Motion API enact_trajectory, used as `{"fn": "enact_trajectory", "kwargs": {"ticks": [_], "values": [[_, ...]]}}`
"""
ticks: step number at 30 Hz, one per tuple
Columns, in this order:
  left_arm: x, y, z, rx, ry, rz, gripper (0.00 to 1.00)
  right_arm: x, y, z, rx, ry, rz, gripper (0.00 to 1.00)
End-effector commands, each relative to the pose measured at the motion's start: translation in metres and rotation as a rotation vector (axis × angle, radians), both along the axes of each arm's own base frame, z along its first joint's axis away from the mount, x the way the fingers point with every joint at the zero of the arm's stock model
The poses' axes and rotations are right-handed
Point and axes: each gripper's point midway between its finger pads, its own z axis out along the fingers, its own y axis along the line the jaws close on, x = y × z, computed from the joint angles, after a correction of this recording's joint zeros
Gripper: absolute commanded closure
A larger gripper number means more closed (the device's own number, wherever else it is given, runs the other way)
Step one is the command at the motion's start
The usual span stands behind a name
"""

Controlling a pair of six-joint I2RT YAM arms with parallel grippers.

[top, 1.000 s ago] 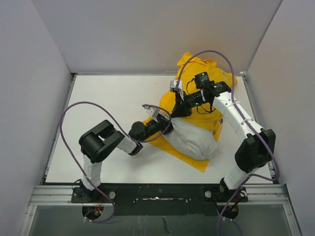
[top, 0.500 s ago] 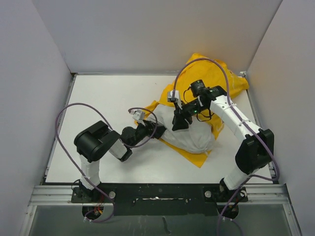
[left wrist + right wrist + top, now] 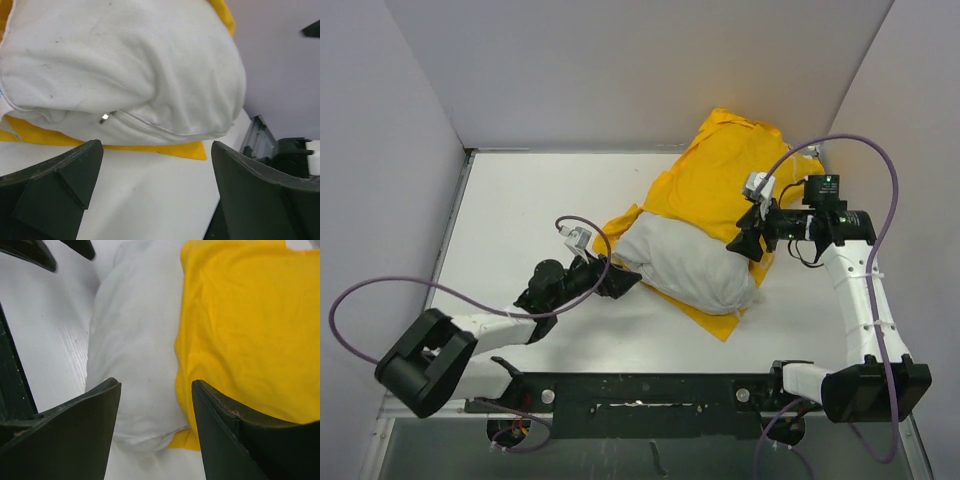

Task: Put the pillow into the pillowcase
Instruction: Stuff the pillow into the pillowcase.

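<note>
You're maybe halfway, I'd say: the far end of the pillow [image 3: 685, 265] sits inside the pillowcase [image 3: 720, 175], but the near white end pokes out onto the table [image 3: 520, 210], with a yellow flap lying under it. The open edge needs pulling over the rest. Your left gripper [image 3: 628, 283] reaches in low from the left, just beside the bare end, jaws wide and holding nothing. Your right gripper [image 3: 740, 240] hangs over the pillow's right side where white meets yellow, jaws apart, empty too.
</note>
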Motion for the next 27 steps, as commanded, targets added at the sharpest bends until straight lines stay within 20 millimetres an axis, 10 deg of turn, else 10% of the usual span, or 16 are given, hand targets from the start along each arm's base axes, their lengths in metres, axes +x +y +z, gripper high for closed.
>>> {"fn": "enact_trajectory", "kwargs": {"ticks": [1, 12, 19, 27], "values": [[-0.026, 0.01, 0.015, -0.058, 0.099, -0.028, 0.07, 0.025, -0.024, -0.027, -0.069, -0.026, -0.159, 0.45], [-0.068, -0.048, 0.02, -0.103, 0.238, -0.045, 0.18, 0.05, -0.04, -0.073, -0.136, 0.056, -0.255, 0.59], [-0.047, -0.099, 0.013, -0.099, 0.227, -0.091, 0.34, 0.049, -0.029, -0.077, -0.091, 0.094, -0.206, 0.76], [-0.022, -0.152, -0.005, -0.099, 0.229, -0.149, 0.31, 0.041, -0.024, -0.08, -0.093, 0.101, -0.173, 0.66]]}}
